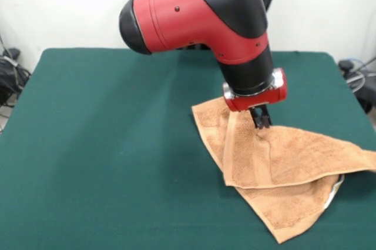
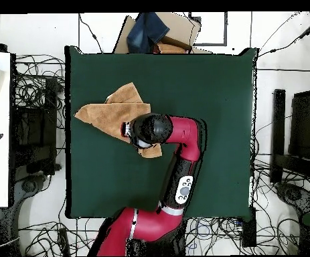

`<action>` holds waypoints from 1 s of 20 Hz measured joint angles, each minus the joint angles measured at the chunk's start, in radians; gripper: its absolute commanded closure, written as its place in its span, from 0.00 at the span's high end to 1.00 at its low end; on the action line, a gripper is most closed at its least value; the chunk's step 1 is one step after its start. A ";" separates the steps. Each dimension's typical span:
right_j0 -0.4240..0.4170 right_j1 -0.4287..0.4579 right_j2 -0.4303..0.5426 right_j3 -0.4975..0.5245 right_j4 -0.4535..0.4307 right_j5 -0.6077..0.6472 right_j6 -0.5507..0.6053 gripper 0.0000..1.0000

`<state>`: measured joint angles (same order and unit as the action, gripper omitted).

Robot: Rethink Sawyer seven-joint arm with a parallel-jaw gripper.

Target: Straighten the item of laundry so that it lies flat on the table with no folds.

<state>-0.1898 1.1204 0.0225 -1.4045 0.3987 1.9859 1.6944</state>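
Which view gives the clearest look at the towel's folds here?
The front view: the light-brown terry-cloth towel is mostly in view, with the gripper at its edge, with a flap folded over its lower layer. Overhead, the red and black arm covers part of it, leaving several corners visible.

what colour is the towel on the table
Light orange-brown terry-cloth towel, plain with no pattern; clearest in the front view.

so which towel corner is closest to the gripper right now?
The far corner of the towel, the one toward the robot's pedestal in the front view. The gripper is a short way from it; the other corners lie spread toward the table edge.
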 measured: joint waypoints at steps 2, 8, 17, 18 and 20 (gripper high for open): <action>0.000 0.000 0.000 0.000 0.000 0.000 0.000 0.00; -0.007 -0.006 0.000 0.005 0.007 0.000 0.000 0.00; -0.043 -0.030 -0.012 0.056 0.023 -0.022 -0.008 0.00; -0.052 -0.032 -0.015 0.060 0.022 -0.035 -0.023 0.00; -0.062 -0.035 -0.018 0.064 0.020 -0.049 -0.045 0.00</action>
<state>-0.2513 1.0853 0.0040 -1.3407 0.4191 1.9372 1.6495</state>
